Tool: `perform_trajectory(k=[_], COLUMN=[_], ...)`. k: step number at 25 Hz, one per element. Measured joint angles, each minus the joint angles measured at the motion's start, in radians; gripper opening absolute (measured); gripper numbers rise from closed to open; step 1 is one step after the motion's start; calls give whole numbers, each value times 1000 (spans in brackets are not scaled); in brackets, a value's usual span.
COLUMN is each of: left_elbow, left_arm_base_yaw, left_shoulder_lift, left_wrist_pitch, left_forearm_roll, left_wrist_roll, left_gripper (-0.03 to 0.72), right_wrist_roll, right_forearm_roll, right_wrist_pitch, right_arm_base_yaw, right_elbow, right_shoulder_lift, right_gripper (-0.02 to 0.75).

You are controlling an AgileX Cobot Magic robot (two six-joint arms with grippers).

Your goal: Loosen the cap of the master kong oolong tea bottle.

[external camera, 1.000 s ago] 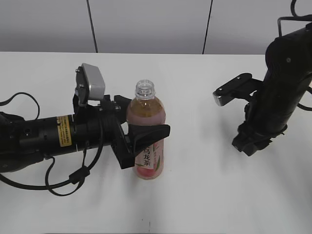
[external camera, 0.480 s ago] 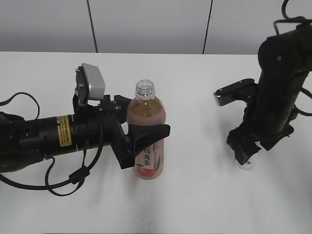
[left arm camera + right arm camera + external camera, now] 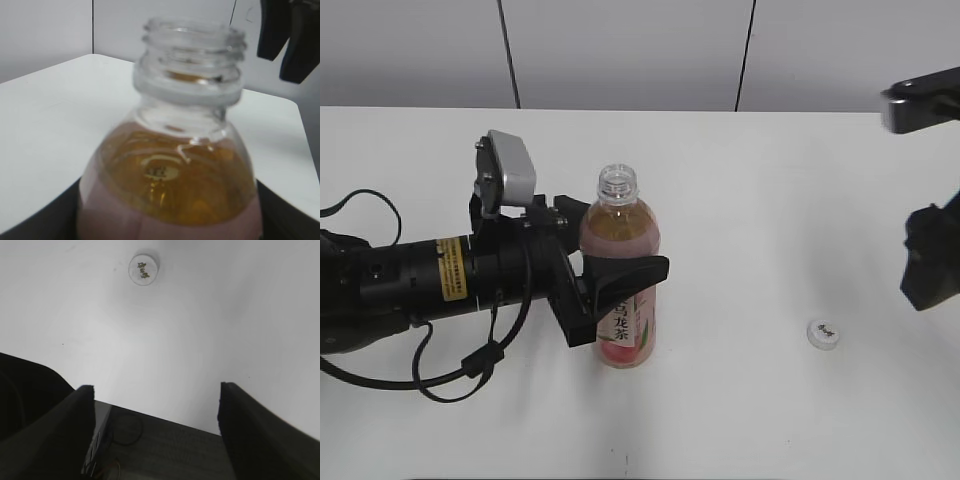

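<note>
The master kong oolong tea bottle (image 3: pixel 623 280) stands upright in the middle of the white table, its clear threaded neck (image 3: pixel 618 182) bare. The left wrist view shows the open neck close up (image 3: pixel 192 60). My left gripper (image 3: pixel 610 285) is shut on the bottle's body. The white cap (image 3: pixel 824 332) lies alone on the table at the right, dark mark up; it also shows in the right wrist view (image 3: pixel 143 269). My right gripper (image 3: pixel 155 405) is open and empty, lifted above the table's right side, well clear of the cap.
The white table (image 3: pixel 750 200) ends at a grey panelled wall behind. Black cables (image 3: pixel 470 365) loop on the table by the left arm. The right wrist view shows the table's edge with floor and cables (image 3: pixel 125 430) beyond it.
My right gripper was low over the table, let the cap go onto it, then rose and pulled away to the right. The left gripper and bottle have not moved.
</note>
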Motion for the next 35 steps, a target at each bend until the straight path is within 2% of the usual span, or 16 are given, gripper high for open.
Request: perform_trajectory(k=[10, 15, 20, 25, 35], left_elbow=[0, 0, 0, 0, 0], left_arm_base_yaw=[0, 0, 0, 0, 0], left_shoulder_lift=[0, 0, 0, 0, -54], left_wrist_pitch=[0, -8, -10, -10, -10], left_forearm_roll=[14, 22, 27, 30, 30], left_wrist_roll=[1, 1, 1, 1, 0], left_gripper=[467, 532, 553, 573, 588], right_wrist_roll=[7, -20, -22, -23, -23], right_forearm_roll=[23, 18, 18, 18, 27], right_wrist_pitch=[-93, -121, -138, -147, -158], right_arm_base_yaw=[0, 0, 0, 0, 0], right_elbow=[329, 413, 464, 471, 474], right_shoulder_lift=[-526, -816, -1020, -1095, -1097], right_gripper=[577, 577, 577, 577, 577])
